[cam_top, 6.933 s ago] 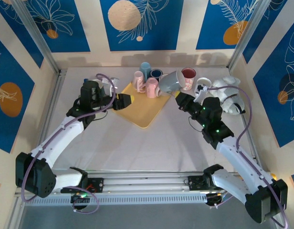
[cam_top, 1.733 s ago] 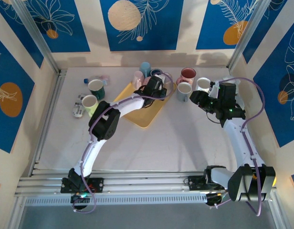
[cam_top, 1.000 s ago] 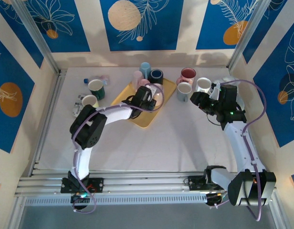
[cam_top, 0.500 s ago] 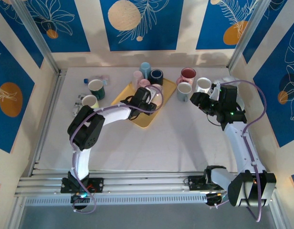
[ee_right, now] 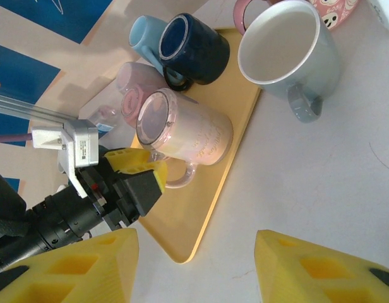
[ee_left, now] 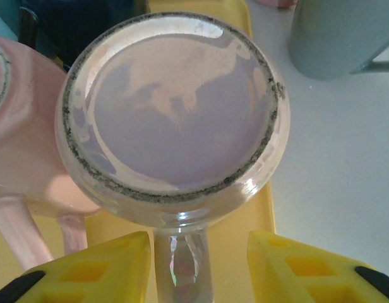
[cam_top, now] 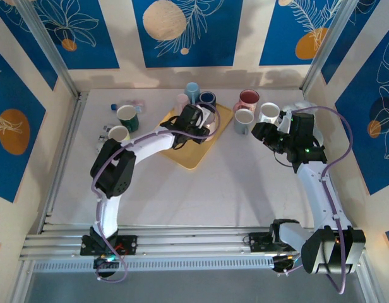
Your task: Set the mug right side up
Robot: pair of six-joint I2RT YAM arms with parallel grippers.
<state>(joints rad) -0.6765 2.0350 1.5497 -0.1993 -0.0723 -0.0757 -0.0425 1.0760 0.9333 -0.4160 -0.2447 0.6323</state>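
Your left gripper (ee_left: 199,252) is sitting open around the handle (ee_left: 179,265) of the shiny pink mug (ee_left: 172,113). Its yellow fingers (ee_left: 87,268) are flanking the handle, one just beside it and the other apart from it with a strip of tray showing between, so nothing is being squeezed. The shiny pink mug is standing upside down on the yellow tray (cam_top: 191,154), its ringed base facing up toward the left wrist camera and its handle pointing back at the gripper. A second pink mug (ee_left: 24,145) is standing right against it on the tray, also base up. Behind them a dark blue mug (ee_right: 193,47) is resting at the tray's far edge with a light blue mug (ee_right: 144,31) just beside it. A grey mug (ee_right: 289,53) is standing upright on the white table (cam_top: 201,189), just off the tray's right edge. Your right gripper (ee_right: 197,268) is hanging open and empty over the table to the right of the tray, near the grey mug, with its fingers spread wide.
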